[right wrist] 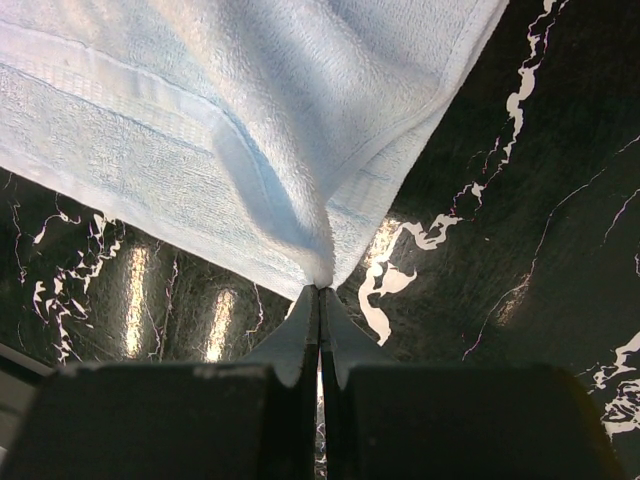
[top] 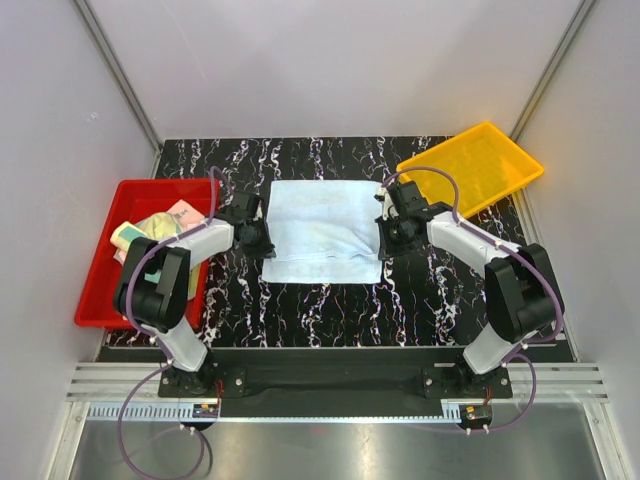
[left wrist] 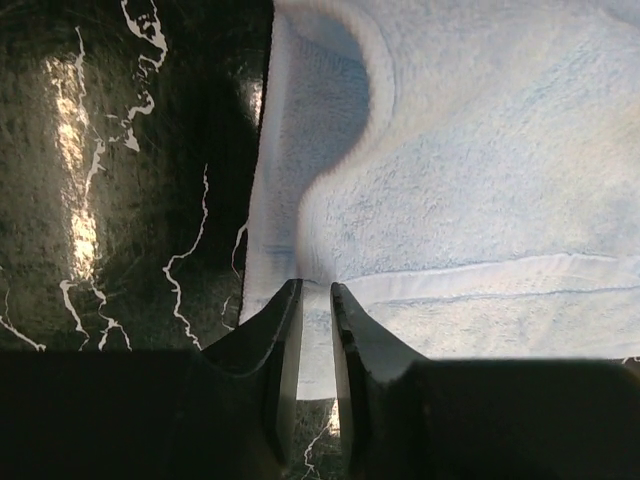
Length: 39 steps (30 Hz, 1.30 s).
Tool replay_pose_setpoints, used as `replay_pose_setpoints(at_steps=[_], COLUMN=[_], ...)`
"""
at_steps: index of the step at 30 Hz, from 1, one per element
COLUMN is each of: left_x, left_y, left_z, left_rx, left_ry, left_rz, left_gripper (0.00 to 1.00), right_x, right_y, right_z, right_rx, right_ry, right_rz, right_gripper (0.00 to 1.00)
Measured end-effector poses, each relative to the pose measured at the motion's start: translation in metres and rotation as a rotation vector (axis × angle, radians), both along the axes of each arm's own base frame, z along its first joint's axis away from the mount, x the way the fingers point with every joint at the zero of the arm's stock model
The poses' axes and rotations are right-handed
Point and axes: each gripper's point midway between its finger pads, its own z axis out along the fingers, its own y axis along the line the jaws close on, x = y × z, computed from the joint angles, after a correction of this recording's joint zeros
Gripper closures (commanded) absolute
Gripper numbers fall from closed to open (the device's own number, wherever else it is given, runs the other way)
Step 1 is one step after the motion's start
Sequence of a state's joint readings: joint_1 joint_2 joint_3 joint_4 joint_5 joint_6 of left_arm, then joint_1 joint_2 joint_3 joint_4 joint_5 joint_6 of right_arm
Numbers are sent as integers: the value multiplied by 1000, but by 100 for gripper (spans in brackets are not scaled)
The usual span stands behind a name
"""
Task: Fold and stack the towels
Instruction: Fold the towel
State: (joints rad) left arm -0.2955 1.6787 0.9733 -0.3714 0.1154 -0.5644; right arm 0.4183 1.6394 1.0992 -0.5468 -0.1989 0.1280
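Right hand (right wrist: 320, 290) pressed together on a corner of the blue towel (right wrist: 200, 110); left hand (left wrist: 315, 290) slightly parted at the opposite edge.
From where I stand, the towel's hem lies in the narrow gap between the left hand's fingers, and the cloth itself is spread in the middle of the black marbled desk (top: 300, 310) between both hands; other towels (top: 150, 228) sit bunched in the red tray (top: 95, 300) on the left, and the yellow tray (top: 480, 165) lies askew at the far right.
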Motion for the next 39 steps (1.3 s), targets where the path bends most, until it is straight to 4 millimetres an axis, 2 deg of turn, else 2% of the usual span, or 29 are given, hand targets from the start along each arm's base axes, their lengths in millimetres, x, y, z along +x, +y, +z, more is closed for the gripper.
replay_pose_setpoints(at_steps=[6,14,19,24,27,29,39], left_x=[6,9,8,9,9,9,10], left_y=[4,5,5,5,5,5,4], left_z=[0,1,-6,-10,-10,-10,-5], left_rx=[25,35,40,39,37,36,36], left_ry=[-12,-21,-2,8,9,9,14], left_rz=[7,7,7,12,16,19,25], left_gripper=[72,72,73,82,96,100,100], right_x=[0,0,0,0,0,0,0], right_y=[0,0,0,0,0,0,0], right_z=[0,0,0,0,0,0,0], right_rx=[0,0,0,0,0,0,0], right_ry=[0,0,0,0,0,0,0], right_rz=[0,1,1,0,1,1,0], right_gripper=[100,100,100,100,100,100,100])
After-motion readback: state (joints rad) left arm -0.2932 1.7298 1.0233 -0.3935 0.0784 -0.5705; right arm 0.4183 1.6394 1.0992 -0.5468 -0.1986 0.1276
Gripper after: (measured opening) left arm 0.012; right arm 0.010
